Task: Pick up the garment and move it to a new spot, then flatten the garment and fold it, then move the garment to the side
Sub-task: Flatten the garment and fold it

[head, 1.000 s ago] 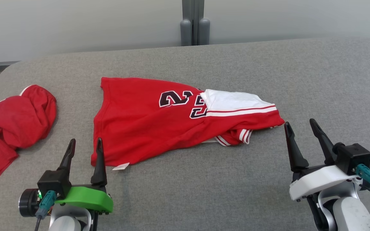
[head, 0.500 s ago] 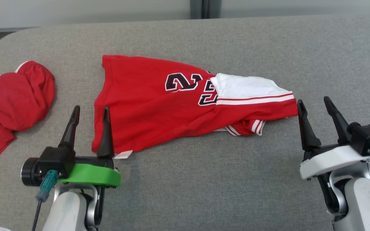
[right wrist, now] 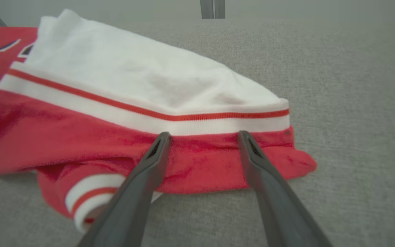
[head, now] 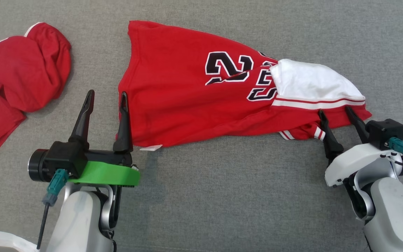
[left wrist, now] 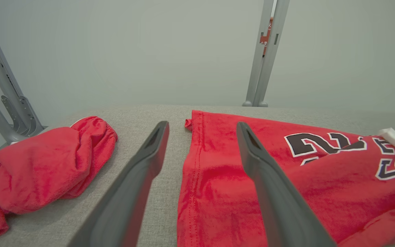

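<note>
A red jersey [head: 187, 94] with dark numbers and a white, red-striped part [head: 310, 84] lies rumpled across the grey surface. My left gripper [head: 107, 98] stands open at the jersey's left hem; its right finger overlaps the red edge [left wrist: 197, 164]. My right gripper [head: 334, 112] is open at the jersey's right end, its fingertips over the red band [right wrist: 201, 154] just below the white stripes. Neither gripper holds cloth.
A second red garment [head: 16, 77] lies bunched at the far left of the grey padded surface [head: 222, 192], also in the left wrist view [left wrist: 46, 161]. A grey post [left wrist: 266, 51] stands behind the far edge against a pale wall.
The head camera has tilted down and closer, so the whole scene has shifted. Both open grippers have advanced to the jersey's ends; the right fingertips now overlap its red band.
</note>
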### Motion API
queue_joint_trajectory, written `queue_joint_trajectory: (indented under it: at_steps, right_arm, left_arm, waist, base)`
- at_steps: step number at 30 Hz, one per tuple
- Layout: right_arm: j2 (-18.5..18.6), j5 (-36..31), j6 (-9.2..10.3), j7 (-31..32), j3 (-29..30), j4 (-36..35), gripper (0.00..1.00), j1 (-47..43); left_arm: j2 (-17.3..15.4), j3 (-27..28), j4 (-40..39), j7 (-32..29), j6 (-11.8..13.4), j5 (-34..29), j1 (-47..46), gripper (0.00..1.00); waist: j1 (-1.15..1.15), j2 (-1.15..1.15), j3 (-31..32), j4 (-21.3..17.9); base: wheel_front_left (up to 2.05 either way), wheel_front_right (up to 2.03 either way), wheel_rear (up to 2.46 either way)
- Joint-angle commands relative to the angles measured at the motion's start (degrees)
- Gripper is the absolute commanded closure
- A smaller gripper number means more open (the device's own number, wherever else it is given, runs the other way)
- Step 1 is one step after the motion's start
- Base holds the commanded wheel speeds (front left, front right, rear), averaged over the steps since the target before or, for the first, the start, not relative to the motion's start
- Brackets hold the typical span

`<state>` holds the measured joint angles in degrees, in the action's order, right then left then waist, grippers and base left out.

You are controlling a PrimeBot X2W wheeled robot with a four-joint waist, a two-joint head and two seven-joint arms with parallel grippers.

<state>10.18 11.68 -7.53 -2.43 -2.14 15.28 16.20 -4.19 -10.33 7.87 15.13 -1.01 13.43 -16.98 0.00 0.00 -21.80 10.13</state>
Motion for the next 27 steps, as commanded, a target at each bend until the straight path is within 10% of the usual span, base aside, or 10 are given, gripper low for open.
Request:
queue_joint_trajectory:
  at_steps: [1, 3, 5, 6, 17, 27]
  right_arm:
    - [0.95, 0.07, 0.07, 1.21, -0.41, 1.56, 0.00, 0.76]
    - [1.03, 0.96, 0.08, 2.80, -1.70, 3.39, 0.00, 0.94]
    - [1.92, 1.49, 0.08, 3.33, -3.02, 4.35, 0.56, 1.36]
    - [2.33, 1.83, 0.08, 3.42, -3.92, 4.57, 1.00, 1.66]
    - [7.37, 5.38, 0.09, -10.35, -7.75, 2.35, 1.00, 6.27]
    - [4.00, 5.09, 0.09, -12.77, -5.53, -1.81, 1.00, -4.09]
  left_arm:
    - [0.26, 0.44, 0.02, 0.02, -0.28, -0.54, -0.57, 0.00]
    - [0.40, 0.82, 0.01, 0.02, -0.26, -0.75, -0.28, 0.00]
    - [0.51, 1.24, 0.11, 0.02, -0.40, -1.05, -0.18, 0.00]
    - [0.54, 1.51, 0.16, 0.03, -0.39, -1.20, -0.12, 0.00]
    - [0.76, 3.20, 0.24, 0.02, -0.86, -2.15, 1.19, 0.00]
    - [0.89, 4.29, 1.23, 0.02, -1.30, -2.17, 2.84, 0.00]
  waist:
    - [0.00, 0.00, -0.84, 0.80]
    - [0.00, 0.00, -0.66, 0.43]
    - [0.00, 0.00, -0.51, 0.00]
    - [0.00, 0.00, -0.38, -0.26]
    - [0.00, 0.00, 2.01, -3.10]
    - [0.00, 0.00, 5.16, -5.39]
  base:
    - [0.00, 0.00, 0.00]
    - [0.00, 0.00, 0.00]
    - [0.00, 0.00, 0.00]
    - [0.00, 0.00, 0.00]
    - [0.00, 0.00, 0.00]
    - [0.00, 0.00, 0.00]
